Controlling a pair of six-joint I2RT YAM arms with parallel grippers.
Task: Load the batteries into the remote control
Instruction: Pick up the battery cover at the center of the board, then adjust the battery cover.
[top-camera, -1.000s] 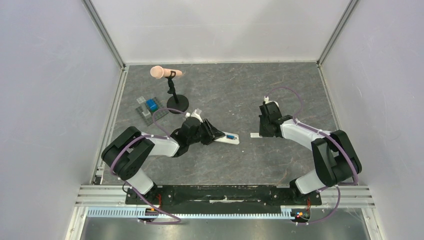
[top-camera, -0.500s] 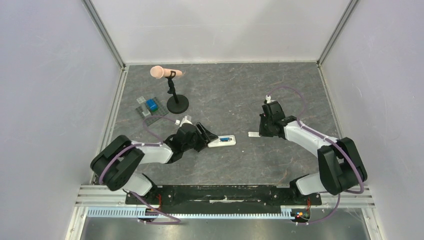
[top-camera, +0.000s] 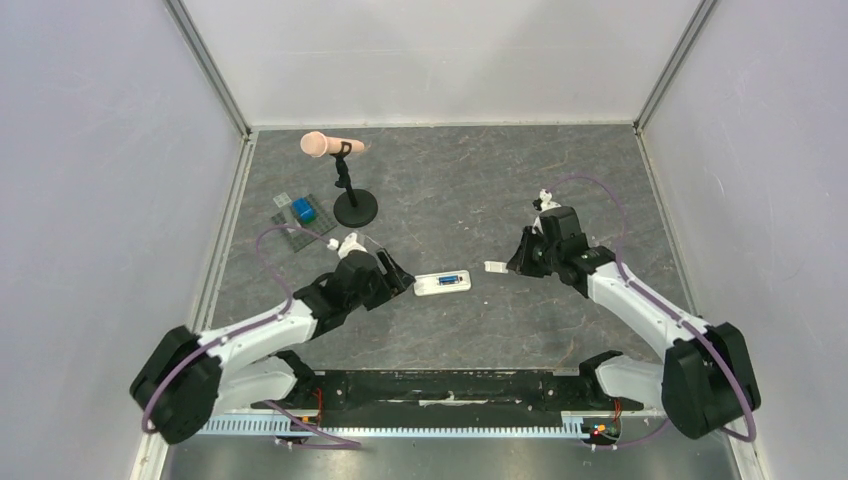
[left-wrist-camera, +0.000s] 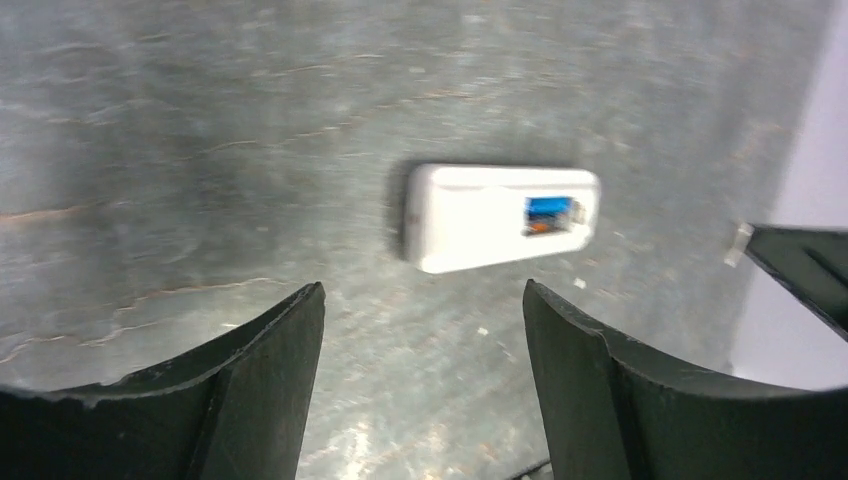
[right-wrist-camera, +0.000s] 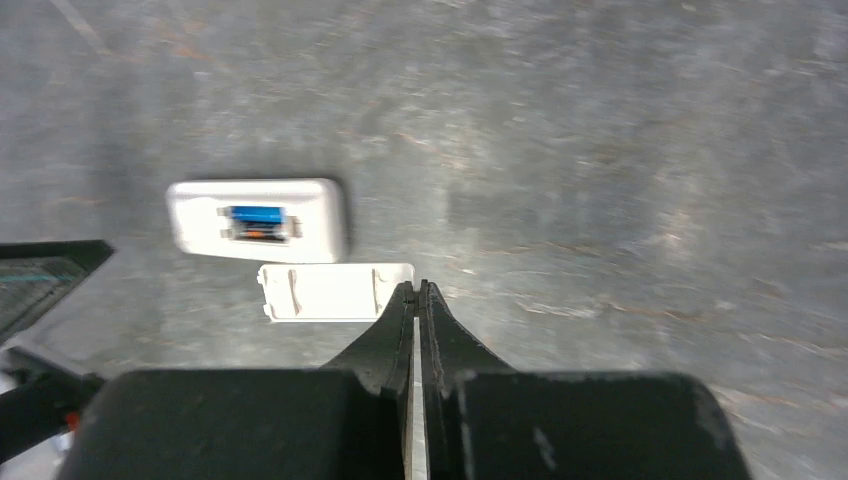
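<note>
The white remote control (top-camera: 443, 283) lies back side up on the grey table, its battery bay uncovered. A blue battery (top-camera: 453, 279) sits in the bay, clear in the left wrist view (left-wrist-camera: 549, 209) and the right wrist view (right-wrist-camera: 254, 213). Beside it is a darker shape that I cannot make out. My left gripper (top-camera: 404, 279) is open just left of the remote (left-wrist-camera: 500, 215), nothing between its fingers (left-wrist-camera: 285, 350). My right gripper (top-camera: 514, 263) is shut on the edge of a white battery cover (right-wrist-camera: 335, 291), held just right of the remote (right-wrist-camera: 258, 220).
A pink microphone (top-camera: 325, 145) on a black stand (top-camera: 355, 210) is at the back left. A blue toy brick on a grey plate (top-camera: 300, 212) lies beside it. Light walls close in the table on three sides.
My left gripper has opened, let go of the remote and drawn back to the left. The right gripper has carried the cover leftward toward the remote.
</note>
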